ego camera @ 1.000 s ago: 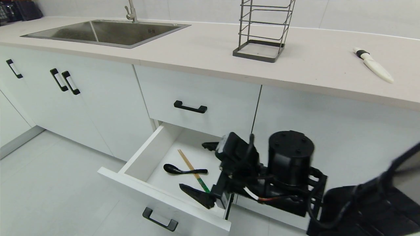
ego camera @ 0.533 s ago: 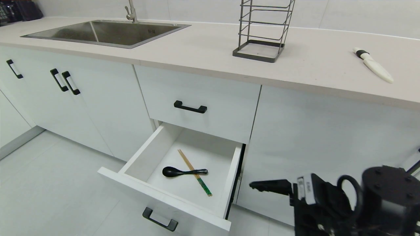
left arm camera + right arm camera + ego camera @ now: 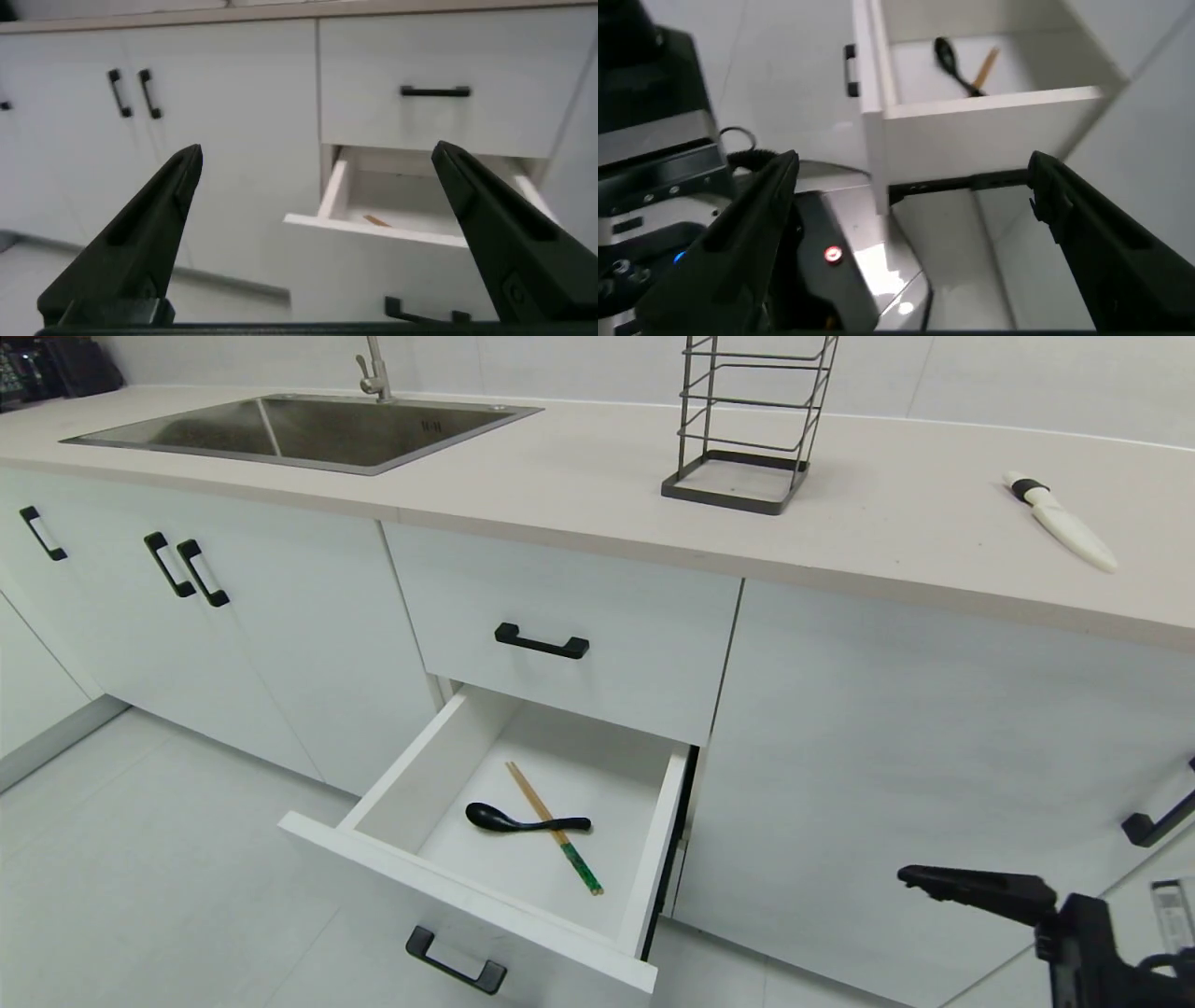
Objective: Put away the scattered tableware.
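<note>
bringing the left gripper in toward the open drawer's front is likely your next job, so draw the right gripper away. it is spread wide, holding nothing. the knife lies on the counter [image 3: 579,467], well above and beyond the gripper, well apart from the open drawer [image 3: 467,887].

Lower centre, the white drawer [image 3: 403,782] shows a glossy black spoon [image 3: 504,819] and tan chopsticks [image 3: 549,821] with green patterned tips. The cabinet fronts [image 3: 308,644] are white and their handles [image 3: 541,641] black. The countertop [image 3: 560,476] is pale beige, the sink [image 3: 308,429] at upper left steel grey, the wire rack [image 3: 728,497] dark grey, and the knife [image 3: 1064,523] at upper right cream with a black band.
</note>
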### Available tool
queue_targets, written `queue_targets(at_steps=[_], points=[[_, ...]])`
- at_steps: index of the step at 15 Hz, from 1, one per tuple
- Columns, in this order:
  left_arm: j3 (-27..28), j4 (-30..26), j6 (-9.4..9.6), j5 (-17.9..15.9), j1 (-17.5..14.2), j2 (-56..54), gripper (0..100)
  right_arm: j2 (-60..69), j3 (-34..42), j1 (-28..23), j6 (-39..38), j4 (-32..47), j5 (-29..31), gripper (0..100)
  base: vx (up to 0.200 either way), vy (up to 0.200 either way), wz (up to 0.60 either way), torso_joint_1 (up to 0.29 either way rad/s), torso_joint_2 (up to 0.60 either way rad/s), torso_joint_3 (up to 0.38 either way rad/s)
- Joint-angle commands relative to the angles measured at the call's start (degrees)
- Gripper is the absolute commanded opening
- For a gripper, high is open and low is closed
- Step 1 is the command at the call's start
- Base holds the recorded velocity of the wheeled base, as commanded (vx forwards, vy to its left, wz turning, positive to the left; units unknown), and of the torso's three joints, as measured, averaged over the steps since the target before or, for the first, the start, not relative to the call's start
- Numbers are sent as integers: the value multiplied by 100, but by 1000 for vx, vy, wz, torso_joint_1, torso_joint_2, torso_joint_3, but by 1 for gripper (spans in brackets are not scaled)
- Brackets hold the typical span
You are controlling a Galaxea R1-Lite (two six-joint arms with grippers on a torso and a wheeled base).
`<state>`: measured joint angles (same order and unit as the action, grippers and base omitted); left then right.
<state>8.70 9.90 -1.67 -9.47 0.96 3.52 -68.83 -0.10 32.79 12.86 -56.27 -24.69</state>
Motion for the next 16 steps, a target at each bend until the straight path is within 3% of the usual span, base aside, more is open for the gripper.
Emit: queue_targets(at_steps=[1,3,7,9,12,16], points=[[808,-928,-413,-336,440,1010,100,1135,10,-555,32,143,-1,100,0,0,0,0,0,0],[940,-1948,-492,-529,923,1933,100,2093,10,-1117,23,714,-1,100,0,0,0,0,0,0],[466,-2009,-492,-1022,1125,2900,100,4404,10,-1873,-3,3070,-10,100,0,0,0,0,0,0],[483,-1561,-483,-1109,1161,3761,100,5547,10,-2409,-20,3992,-1,100,0,0,0,0,0,0],[457,-981,-466,-1101,1152,5246,100,6206,10,-3543,-231,4318,8,100,0,0,0,0,0,0],[562,-603,-431,-1039,1152,6749,100,6329,10,-3640,-416,5214,825,100,0,0,0,0,0,0]])
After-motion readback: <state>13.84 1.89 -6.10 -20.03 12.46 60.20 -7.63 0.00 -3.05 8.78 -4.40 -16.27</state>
